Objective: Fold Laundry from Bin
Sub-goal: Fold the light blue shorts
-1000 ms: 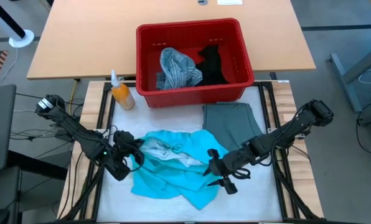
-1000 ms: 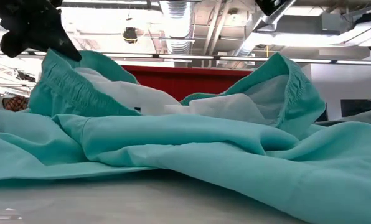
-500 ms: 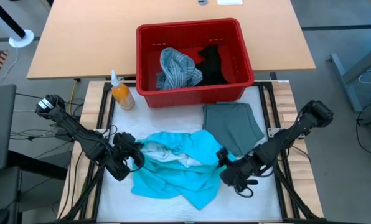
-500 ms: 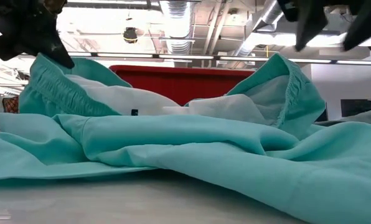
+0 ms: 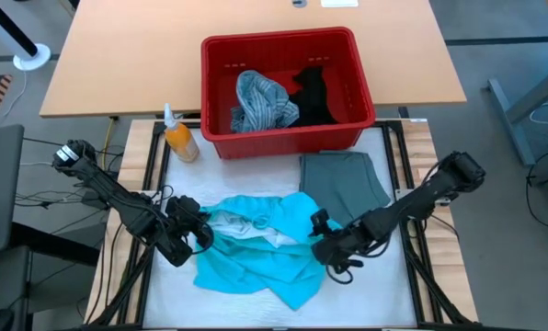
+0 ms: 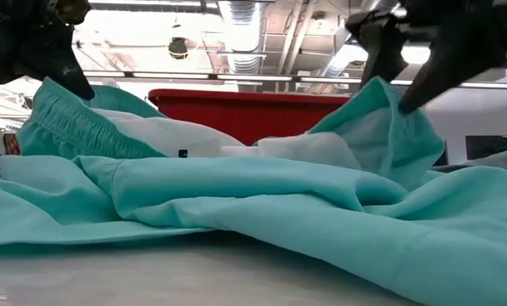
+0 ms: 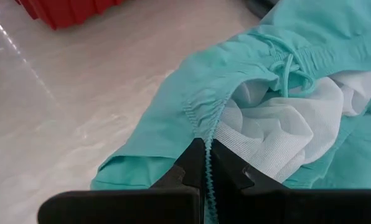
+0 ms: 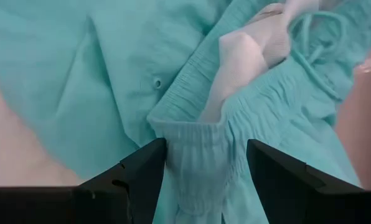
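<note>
1. From above, the bright turquoise soft garment with a white mesh lining [image 5: 256,246] lies rumpled on the white-topped table [image 5: 366,299], near its front edge. The left hand [image 5: 197,232] sits at the garment's left edge and the right hand [image 5: 322,241] at its right edge. A flat, folded grey-green garment [image 5: 345,184] lies just beyond the right hand. The red rectangular plastic bin with a thick rim [image 5: 286,44] stands at the table's far side, holding a crumpled blue-grey striped shirt [image 5: 258,99] and a black garment [image 5: 313,95]. An orange squeeze bottle with a white nozzle [image 5: 178,135] stands just left of the bin.

2. At table height, the turquoise garment [image 6: 236,204] fills the foreground, its gathered waistband raised at both ends. The left hand [image 6: 73,78] pinches the left peak. The right hand [image 6: 391,83] stands with fingers spread astride the right peak. The bin's red wall [image 6: 236,106] shows behind.

3. In the left wrist view, the left hand [image 7: 205,163] is pressed together on the elastic waistband seam of the garment [image 7: 192,112], with the white lining and drawstring beyond it.

4. In the right wrist view, the right hand [image 8: 205,163] is spread, its two fingers [image 8: 142,171] on either side of a raised fold of waistband on the garment [image 8: 98,81], not closed on it.
</note>
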Robot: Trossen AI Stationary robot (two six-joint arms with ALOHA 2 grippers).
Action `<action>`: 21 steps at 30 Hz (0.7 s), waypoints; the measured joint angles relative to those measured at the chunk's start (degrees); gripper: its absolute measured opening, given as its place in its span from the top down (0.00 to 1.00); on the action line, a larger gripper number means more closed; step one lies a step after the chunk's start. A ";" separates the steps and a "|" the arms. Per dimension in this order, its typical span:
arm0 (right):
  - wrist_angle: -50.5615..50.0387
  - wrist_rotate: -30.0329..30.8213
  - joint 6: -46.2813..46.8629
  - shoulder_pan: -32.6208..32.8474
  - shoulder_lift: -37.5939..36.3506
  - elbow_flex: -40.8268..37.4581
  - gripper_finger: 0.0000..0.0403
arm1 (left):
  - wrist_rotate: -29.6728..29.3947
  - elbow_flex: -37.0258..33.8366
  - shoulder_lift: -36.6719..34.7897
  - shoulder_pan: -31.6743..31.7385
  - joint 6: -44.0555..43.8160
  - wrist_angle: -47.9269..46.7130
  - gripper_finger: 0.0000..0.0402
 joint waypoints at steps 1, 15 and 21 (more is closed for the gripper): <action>0.33 0.00 -0.01 -0.23 0.98 0.00 0.37 | 0.22 0.00 0.00 0.00 0.29 -0.03 1.00; 1.16 -1.43 0.87 -0.32 5.43 -0.02 0.88 | 12.47 -0.18 1.18 0.00 5.16 -0.92 1.00; 1.02 -5.88 2.23 -0.32 3.15 1.41 0.89 | 20.54 -2.49 4.33 0.00 6.93 1.17 0.99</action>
